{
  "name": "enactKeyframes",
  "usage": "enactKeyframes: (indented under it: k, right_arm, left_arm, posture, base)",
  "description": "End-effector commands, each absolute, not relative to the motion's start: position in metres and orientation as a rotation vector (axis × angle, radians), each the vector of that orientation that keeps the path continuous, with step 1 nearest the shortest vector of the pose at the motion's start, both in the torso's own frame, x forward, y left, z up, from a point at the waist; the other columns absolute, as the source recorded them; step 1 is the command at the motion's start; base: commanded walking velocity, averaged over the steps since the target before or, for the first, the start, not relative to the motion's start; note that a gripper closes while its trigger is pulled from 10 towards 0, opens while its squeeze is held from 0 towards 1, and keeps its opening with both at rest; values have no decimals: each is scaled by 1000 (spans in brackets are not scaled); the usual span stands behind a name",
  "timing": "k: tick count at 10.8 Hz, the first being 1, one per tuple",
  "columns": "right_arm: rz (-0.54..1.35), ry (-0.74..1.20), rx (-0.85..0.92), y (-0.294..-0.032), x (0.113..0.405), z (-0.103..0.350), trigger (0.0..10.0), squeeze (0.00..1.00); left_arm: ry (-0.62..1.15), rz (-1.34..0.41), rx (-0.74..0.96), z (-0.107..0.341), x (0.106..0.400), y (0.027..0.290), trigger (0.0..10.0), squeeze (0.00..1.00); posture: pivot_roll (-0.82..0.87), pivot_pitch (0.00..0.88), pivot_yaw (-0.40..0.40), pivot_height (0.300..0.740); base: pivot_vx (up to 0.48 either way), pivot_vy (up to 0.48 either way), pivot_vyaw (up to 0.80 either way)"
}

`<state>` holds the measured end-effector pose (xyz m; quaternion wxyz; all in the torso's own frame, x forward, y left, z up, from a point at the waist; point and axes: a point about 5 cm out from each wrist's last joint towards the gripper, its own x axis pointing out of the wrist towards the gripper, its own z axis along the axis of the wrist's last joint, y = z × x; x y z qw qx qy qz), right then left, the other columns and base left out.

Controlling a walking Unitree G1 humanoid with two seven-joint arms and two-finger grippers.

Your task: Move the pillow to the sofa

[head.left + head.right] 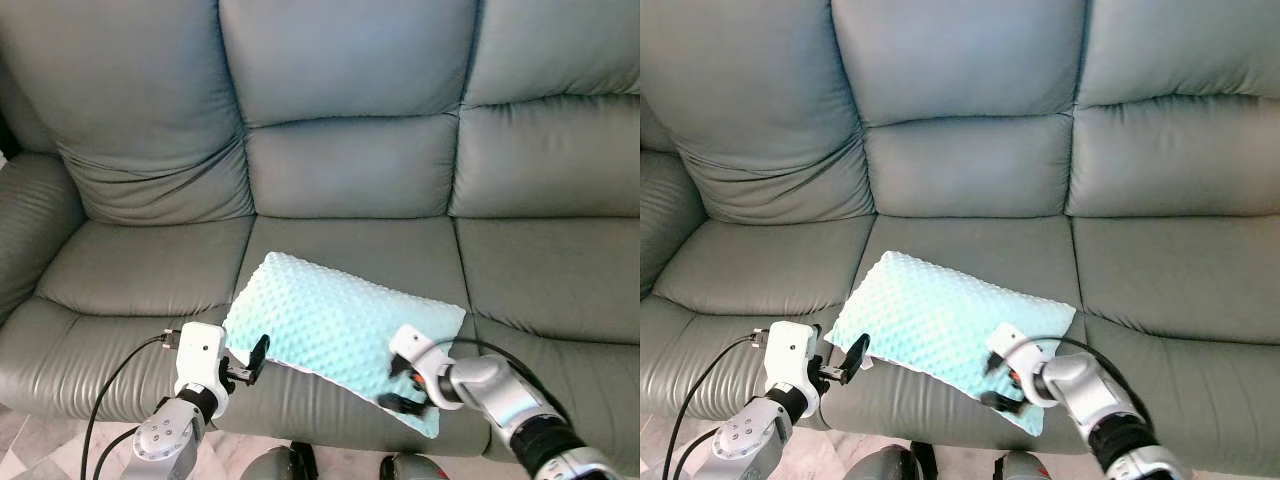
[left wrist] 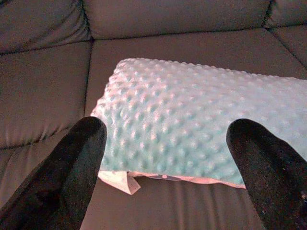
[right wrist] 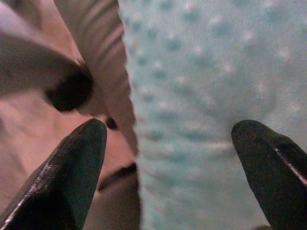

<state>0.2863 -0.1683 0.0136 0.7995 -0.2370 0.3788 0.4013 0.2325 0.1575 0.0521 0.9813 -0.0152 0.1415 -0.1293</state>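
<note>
My right gripper [image 1: 405,384] sits at the near right corner of the pillow [image 1: 335,325] in the left eye view, its two black fingers spread apart with one over the dotted fabric and one at the pillow's front edge, nothing pinched between them as far as I can tell; my left gripper [image 1: 248,365] hovers just beside the pillow's near left corner, fingers apart and holding nothing; the mint-green pillow lies flat and slightly askew on the middle seat cushion of the grey sofa [image 1: 350,160], close to the front edge. In the right eye view I see the same layout, the pillow [image 1: 940,318] between both grippers, a black cable [image 1: 700,385] looping from my left arm. In the left wrist view both black fingers [image 2: 72,177] stand wide apart with the pillow [image 2: 192,124] ahead of them, untouched, a small white tag [image 2: 125,181] poking out at its near corner. In the right wrist view the fingers [image 3: 67,177] are wide apart too, the pillow's bumpy fabric [image 3: 211,96] very close between them.
</note>
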Motion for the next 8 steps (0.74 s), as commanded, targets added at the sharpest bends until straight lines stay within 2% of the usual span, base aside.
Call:
enactKeyframes:
  k: [1,4,5,7,8]
  right_arm:
    - [887,808,-594,-167,283,8,10000,0]
    - [934,806,-717,-167,271,-8,10000,0]
    - [925,794,-757,-168,270,-13,0,0]
    - [915,782,-817,-170,269,-16,0,0]
    - [876,779,-901,-179,269,-18,0,0]
  left_arm:
    - [308,-253,-8,50,228,164,10000,0]
    - [308,-260,-5,52,230,161,10000,0]
    - [309,-263,-2,52,229,160,10000,0]
    - [313,-263,0,52,228,160,10000,0]
    - [314,-261,1,52,228,160,10000,0]
  posture:
    - [-211,202,138,740]
    - [-203,212,143,740]
    - [-199,215,144,740]
    - [-196,218,143,740]
    - [-196,219,144,740]
  base:
    - [0,0,0]
    - [0,0,0]
    - [0,0,0]
    - [0,0,0]
    - [0,0,0]
